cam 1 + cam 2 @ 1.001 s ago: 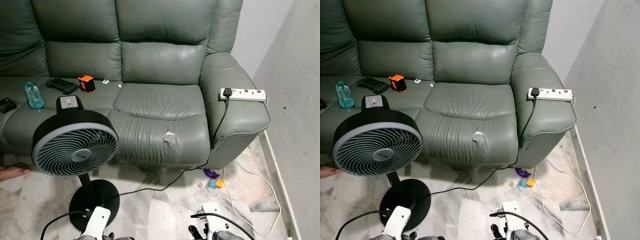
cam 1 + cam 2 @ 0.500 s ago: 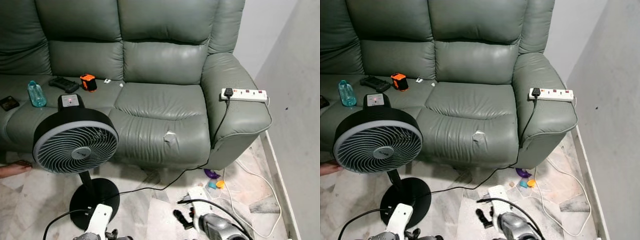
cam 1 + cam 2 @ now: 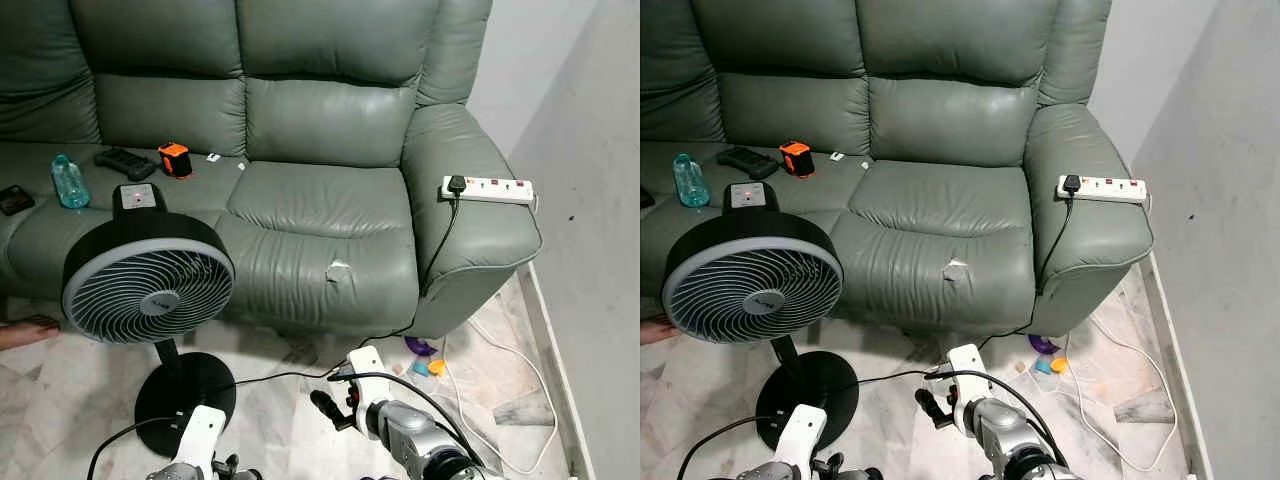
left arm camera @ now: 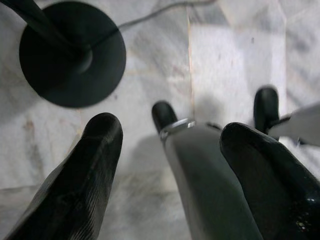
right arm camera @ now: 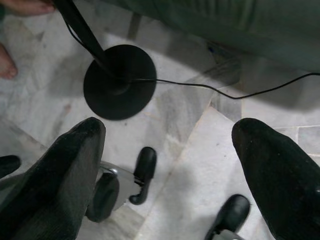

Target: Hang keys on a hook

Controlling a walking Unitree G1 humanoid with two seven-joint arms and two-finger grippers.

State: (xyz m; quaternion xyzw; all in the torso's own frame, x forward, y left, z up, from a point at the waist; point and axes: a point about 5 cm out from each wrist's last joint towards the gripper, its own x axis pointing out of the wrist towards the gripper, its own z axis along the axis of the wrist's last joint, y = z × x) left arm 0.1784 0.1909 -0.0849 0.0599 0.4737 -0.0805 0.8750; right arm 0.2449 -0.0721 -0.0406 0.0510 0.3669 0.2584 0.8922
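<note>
Neither keys nor hook can be placed from either gripper: the right gripper (image 3: 335,410) is raised over the floor (image 3: 290,420), the left gripper (image 4: 170,165) low, both open, empty.

Even, soft indoor light, head views sharp, wrist views' near fingers (image 4: 85,185) blurred, possibly slight motion softness.

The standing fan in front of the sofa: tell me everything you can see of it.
The standing fan is black, with a round head behind a pale grey spiral grille that faces the camera, a small badge at its hub. A black control box with a small red dot tops the head. A thin black pole runs down to a round black base flat on the marble floor. It stands upright before the green sofa; a black cable runs along the floor from the base.
</note>
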